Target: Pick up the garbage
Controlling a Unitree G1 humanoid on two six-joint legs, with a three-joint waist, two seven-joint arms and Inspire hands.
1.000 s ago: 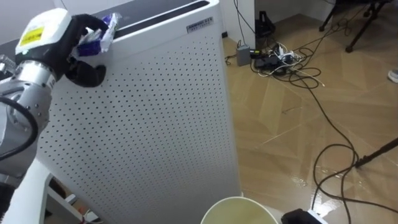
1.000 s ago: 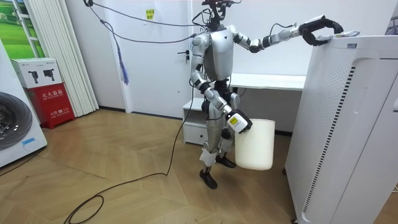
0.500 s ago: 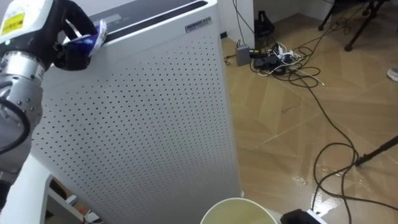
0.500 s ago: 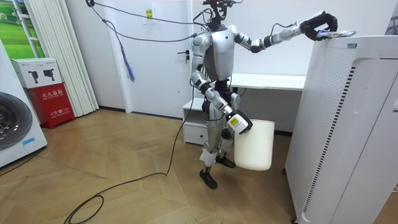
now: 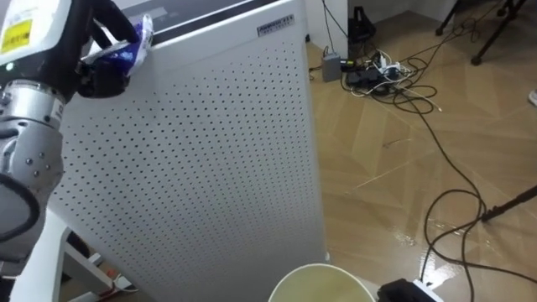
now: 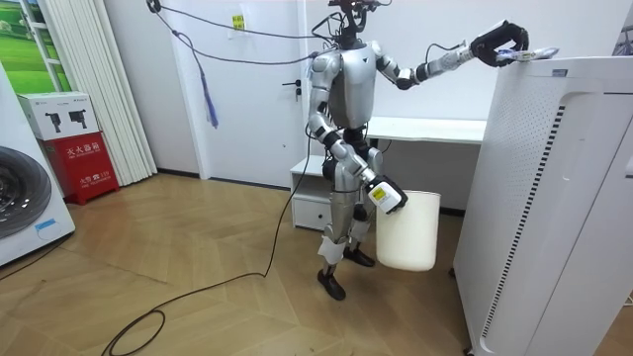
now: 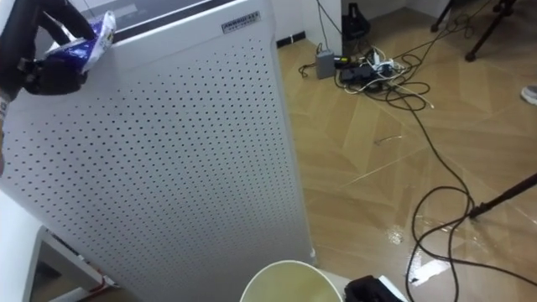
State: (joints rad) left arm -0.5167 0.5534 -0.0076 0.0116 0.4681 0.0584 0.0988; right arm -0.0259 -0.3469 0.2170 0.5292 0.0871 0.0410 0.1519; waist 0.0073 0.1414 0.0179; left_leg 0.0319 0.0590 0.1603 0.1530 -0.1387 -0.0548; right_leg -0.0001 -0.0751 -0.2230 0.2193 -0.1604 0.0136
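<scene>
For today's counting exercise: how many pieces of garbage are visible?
1: a blue-and-white wrapper held in the left hand at the white cabinet's top edge. Others may lie hidden on top.

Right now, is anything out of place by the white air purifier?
Yes: a crumpled blue-and-white wrapper at the top edge of the air purifier, pinched in the left hand. Litter doesn't belong up there.

The wrapper (image 5: 126, 52) in the left robot hand (image 5: 80, 42) is over the cabinet's (image 5: 193, 159) top edge, the bucket (image 5: 323, 283) low before it.
</scene>
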